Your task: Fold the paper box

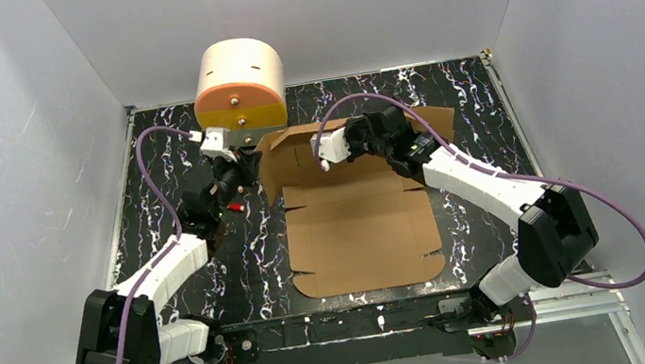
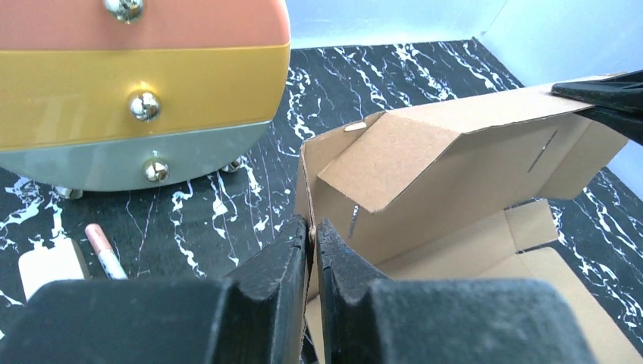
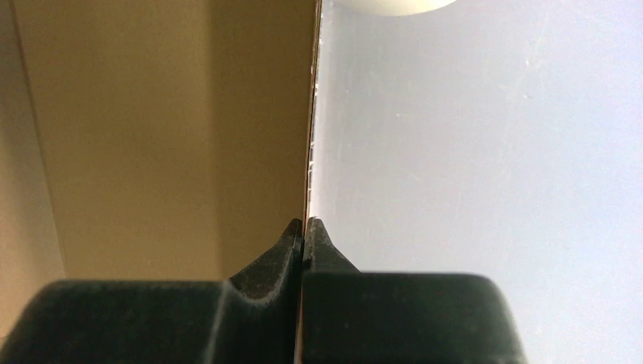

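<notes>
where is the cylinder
Top view: the cylinder sits at the back, left of centre, just behind the left gripper and the box.

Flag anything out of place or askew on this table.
Nothing spilled or damaged. The paper box is only half folded: rear wall raised, front panel flat. A pink pen and a white block lie loose near the cylinder.

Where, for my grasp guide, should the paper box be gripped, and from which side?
On the paper box, the raised rear wall's top edge, where the right end effector pinches, likely from above: that edge stands free; the base lies flat on the table.
</notes>
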Robot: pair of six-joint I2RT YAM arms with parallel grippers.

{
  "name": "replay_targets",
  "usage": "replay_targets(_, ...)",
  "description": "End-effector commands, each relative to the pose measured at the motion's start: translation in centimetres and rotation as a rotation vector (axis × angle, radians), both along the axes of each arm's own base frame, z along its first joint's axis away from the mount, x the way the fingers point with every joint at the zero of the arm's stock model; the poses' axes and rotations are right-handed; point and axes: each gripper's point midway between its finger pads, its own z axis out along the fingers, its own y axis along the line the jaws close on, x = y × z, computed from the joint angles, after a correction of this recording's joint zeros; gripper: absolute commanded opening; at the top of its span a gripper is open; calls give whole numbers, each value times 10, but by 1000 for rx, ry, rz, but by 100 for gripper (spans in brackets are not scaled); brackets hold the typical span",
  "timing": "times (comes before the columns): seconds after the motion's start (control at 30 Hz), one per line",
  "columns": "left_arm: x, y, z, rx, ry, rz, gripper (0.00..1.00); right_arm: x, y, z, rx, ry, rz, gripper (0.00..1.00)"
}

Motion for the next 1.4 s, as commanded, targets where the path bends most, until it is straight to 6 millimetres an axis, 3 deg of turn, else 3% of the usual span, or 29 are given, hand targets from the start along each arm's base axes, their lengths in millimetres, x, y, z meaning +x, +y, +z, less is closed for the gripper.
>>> replay_targets(0.0,4,-9,31,-31,-84,-41,10,22,5,48,42,-192,-23,1)
replay_targets(0.27,-8,-20,-7,5,-17,-103,7,4,10,27,78,-210,28,1)
replay_targets(0.4,-15,-29,-17,7,6,-125,6,0,7,11,58,-214,24,1)
replay_targets(0.7,-32,-47,-24,-60,72,-154,5,-2,8,0,55,-244,13,2)
replay_targets(0.77,-36,-50,-27,-77,93,-155,10,-3,10,-2,58,-247,16,2)
replay_targets(1.07,-37,-4,-32,-165,169,129,26,-7,5,-1,52,-272,9,2)
replay_targets(1.23,-49,1,-28,-269,237,168,36,-10,4,-1,47,-272,14,2)
replay_targets(1.37,-58,0,-35,-347,291,173,38,-12,4,0,52,-269,19,3)
